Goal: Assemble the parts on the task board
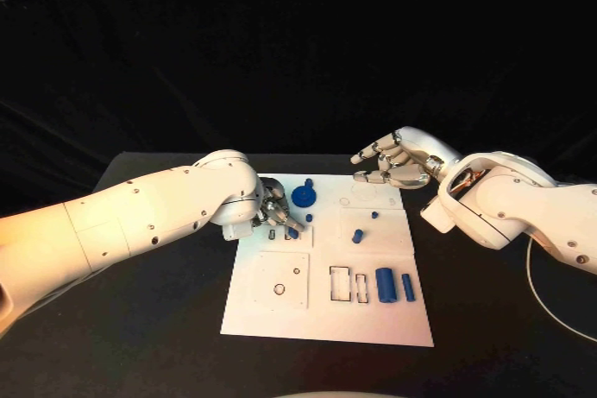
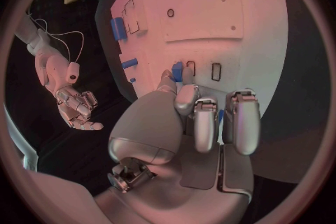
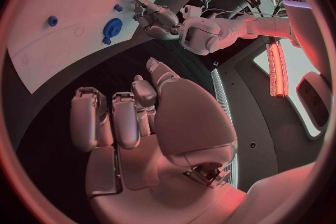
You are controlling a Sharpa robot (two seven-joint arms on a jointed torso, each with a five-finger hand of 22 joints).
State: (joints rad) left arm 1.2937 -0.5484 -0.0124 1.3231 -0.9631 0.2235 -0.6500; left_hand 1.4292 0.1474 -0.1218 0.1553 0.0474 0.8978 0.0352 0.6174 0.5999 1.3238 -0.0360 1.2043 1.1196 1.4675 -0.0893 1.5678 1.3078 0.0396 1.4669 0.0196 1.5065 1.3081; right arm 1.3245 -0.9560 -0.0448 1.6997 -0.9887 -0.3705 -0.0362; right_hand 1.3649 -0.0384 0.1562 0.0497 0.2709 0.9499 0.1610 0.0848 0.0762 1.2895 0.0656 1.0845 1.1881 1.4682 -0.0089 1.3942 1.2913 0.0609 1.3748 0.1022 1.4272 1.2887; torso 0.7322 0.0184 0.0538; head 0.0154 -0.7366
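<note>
One black tabletop (image 1: 149, 329) carries one white task board (image 1: 326, 316). Two hands: the left hand (image 1: 279, 210) pinches a small blue part (image 2: 178, 71) at the board's slots; the right hand (image 1: 388, 162) hovers beyond the far edge, fingers loosely apart, holding nothing. Two blue cylinders (image 1: 386, 285) lie side by side near the board's right edge, and one blue gear (image 1: 304, 193) sits just beside the left hand.

The silver many-fingered left hand (image 2: 203, 117) hangs over the white rectangular task board (image 2: 210, 11), its fingertips (image 2: 175, 81) at a small blue block part (image 2: 178, 70) beside narrow rectangular slots (image 2: 215, 71). Two more blue parts, a cylinder (image 2: 117, 28) and a short peg (image 2: 129, 63), lie farther off on the board. The silver right hand (image 2: 75, 103) hovers over the black table, fingers spread and holding nothing.
</note>
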